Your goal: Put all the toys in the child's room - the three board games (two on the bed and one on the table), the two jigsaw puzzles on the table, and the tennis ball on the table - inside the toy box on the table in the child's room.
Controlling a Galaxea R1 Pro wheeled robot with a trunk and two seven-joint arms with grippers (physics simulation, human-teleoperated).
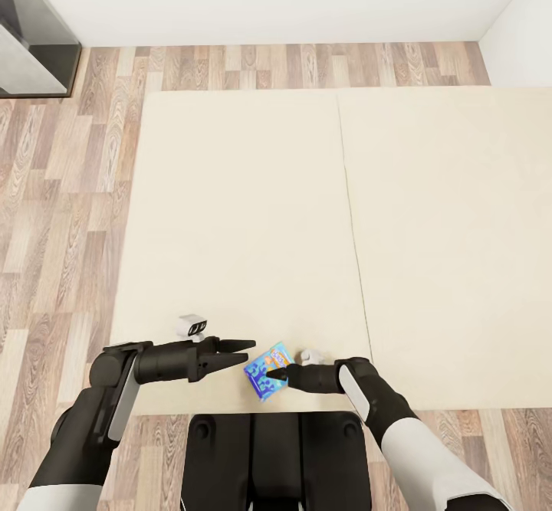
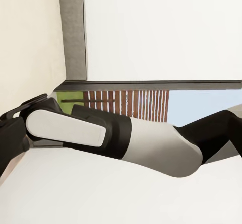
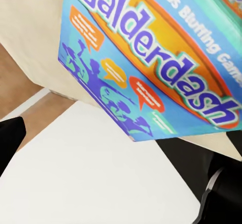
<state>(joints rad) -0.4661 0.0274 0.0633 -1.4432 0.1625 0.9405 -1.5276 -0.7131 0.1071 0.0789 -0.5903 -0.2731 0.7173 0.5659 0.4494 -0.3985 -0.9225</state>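
- Noted wooden floor (image 1: 61,212) along the left of the head view, with a dark cabinet (image 1: 34,28) in the far left corner; no table or toy box in sight there.
- Observed left gripper (image 1: 247,348) low over the near edge of the bed (image 1: 245,212), fingers (image 1: 230,342) spread apart and pointing toward the game; nothing between them. Read as open and empty, though fingertips were small at that scale.
- Recorded only one toy over the cream mattress: the blue board game (image 1: 268,371), near the front edge, just right of the left gripper's tips.
- Confirmed in the right wrist view: board game (image 3: 156,58) with "Balderdash" lettering, seen very close, partly over the mattress edge.
- Placed right gripper (image 1: 274,375) at the game's near-right edge, touching or nearly so. Could not tell whether the jaws had closed on the box; contact hidden in the head view, fingertips barely visible in the wrist view.
- Judged progress: early. Could not tell whether the blue game was already gripped or lifted. Second bed game not located on the visible mattress, status unknown. Carry to the table, and the remaining toys, outstanding as far as shown.
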